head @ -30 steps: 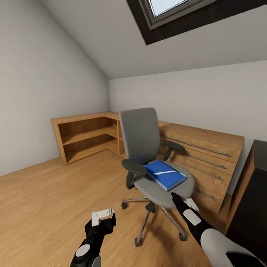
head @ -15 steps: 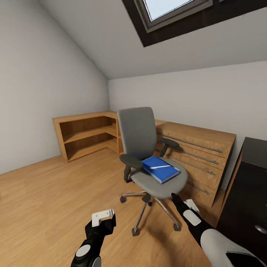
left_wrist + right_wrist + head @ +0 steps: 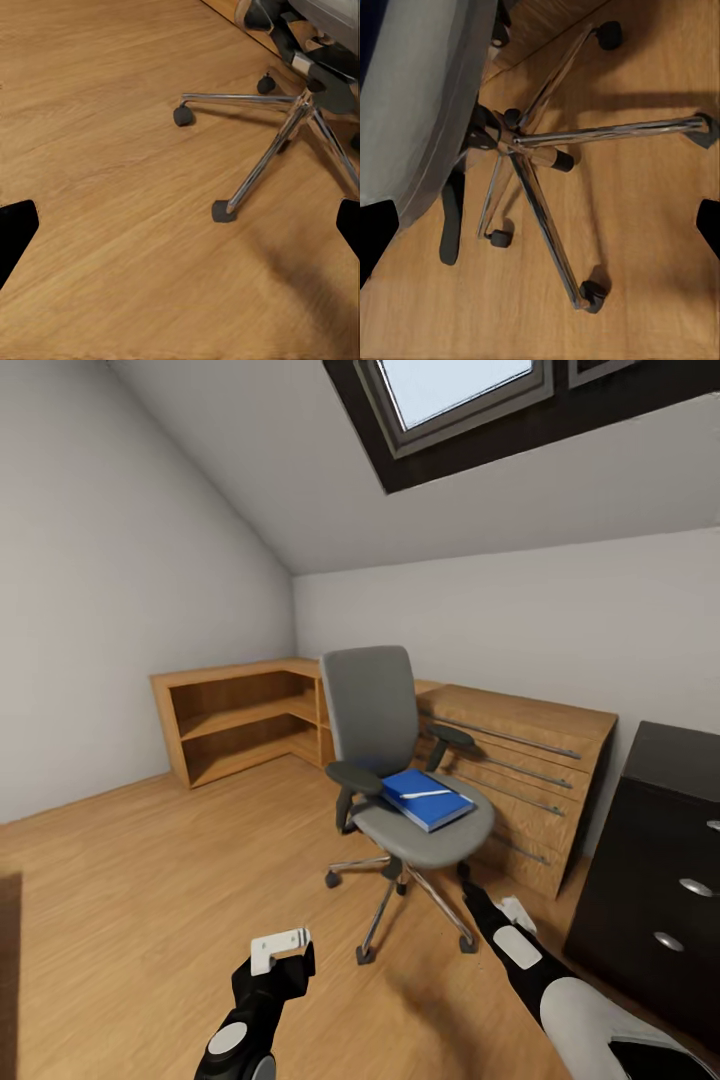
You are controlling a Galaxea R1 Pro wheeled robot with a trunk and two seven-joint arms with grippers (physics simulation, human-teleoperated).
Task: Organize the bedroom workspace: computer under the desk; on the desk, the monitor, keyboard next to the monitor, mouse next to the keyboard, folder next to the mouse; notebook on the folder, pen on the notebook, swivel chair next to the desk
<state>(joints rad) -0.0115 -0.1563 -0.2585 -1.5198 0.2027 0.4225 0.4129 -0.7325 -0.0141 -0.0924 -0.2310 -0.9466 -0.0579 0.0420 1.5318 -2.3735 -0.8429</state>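
Observation:
The swivel chair (image 3: 375,745) stands on the wood floor in front of a wooden dresser. On its grey seat lies the blue folder (image 3: 427,800) with the white pen (image 3: 424,794) across it. The desk (image 3: 655,850) shows at the right as a black top over dark drawers with silver knobs. My left gripper (image 3: 278,948) hangs open low over the floor, short of the chair's chrome base (image 3: 277,142). My right gripper (image 3: 495,908) is open just in front of the chair base (image 3: 536,150). The computer, monitor, keyboard, mouse and notebook are out of view.
A long wooden dresser (image 3: 520,760) runs along the back wall behind the chair. A low open wooden shelf unit (image 3: 235,725) fills the far left corner. Sloped grey walls and a skylight (image 3: 460,390) are overhead. Bare wood floor (image 3: 150,880) spreads to the left.
The view has shifted: the chair now sits farther off and more of the dark drawer unit shows at the right. Both arms keep the same pose, grippers still open.

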